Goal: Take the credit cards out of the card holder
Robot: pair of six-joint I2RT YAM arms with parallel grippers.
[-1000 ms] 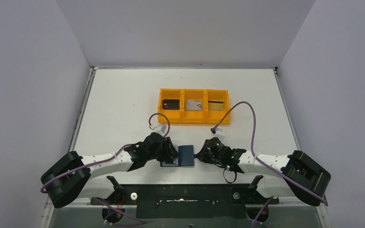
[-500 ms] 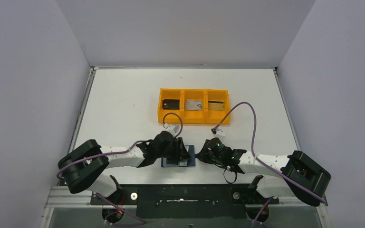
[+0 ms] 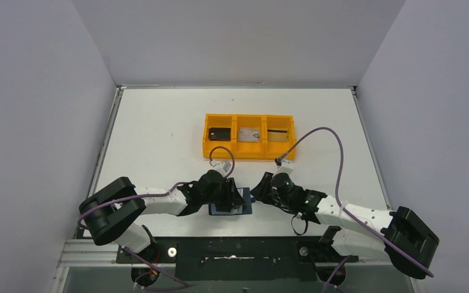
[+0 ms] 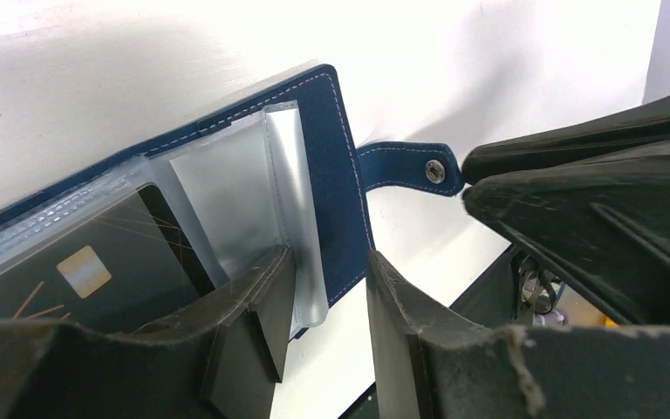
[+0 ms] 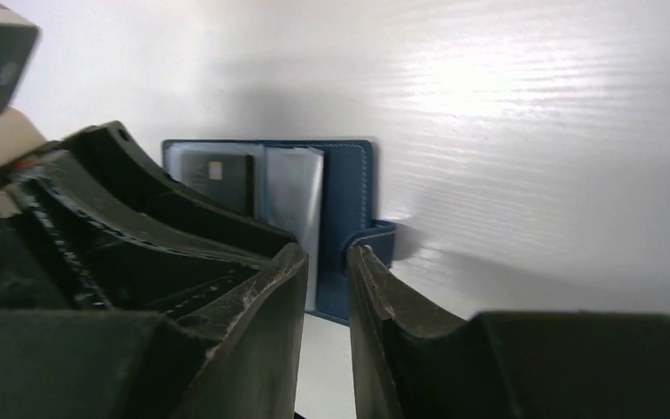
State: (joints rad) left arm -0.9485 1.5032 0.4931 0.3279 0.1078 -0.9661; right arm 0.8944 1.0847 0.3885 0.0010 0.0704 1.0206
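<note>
The navy card holder [image 3: 230, 209] lies open on the table between both grippers. A dark card with a gold chip [image 4: 96, 271] sits in one of its clear sleeves, also visible in the right wrist view as the dark card [image 5: 218, 175]. My left gripper [image 4: 330, 257] is open, one finger [image 4: 257, 301] resting on a sleeve, the other just off the holder's navy edge [image 4: 336, 157]. My right gripper [image 5: 326, 251] is narrowly open beside the closing tab [image 5: 382, 236], holding nothing. A silver-grey card [image 3: 249, 134] and a gold-tan card [image 3: 276, 135] lie in the tray.
The orange three-compartment tray [image 3: 206, 146] stands behind the holder at mid-table; its left compartment holds a dark flat item [image 3: 220, 133]. Purple cables loop above both wrists. The dark base rail runs along the near table edge.
My left gripper has moved right onto the open holder. The right gripper's jaws have parted and let go of the tab, and the right arm has shifted slightly.
</note>
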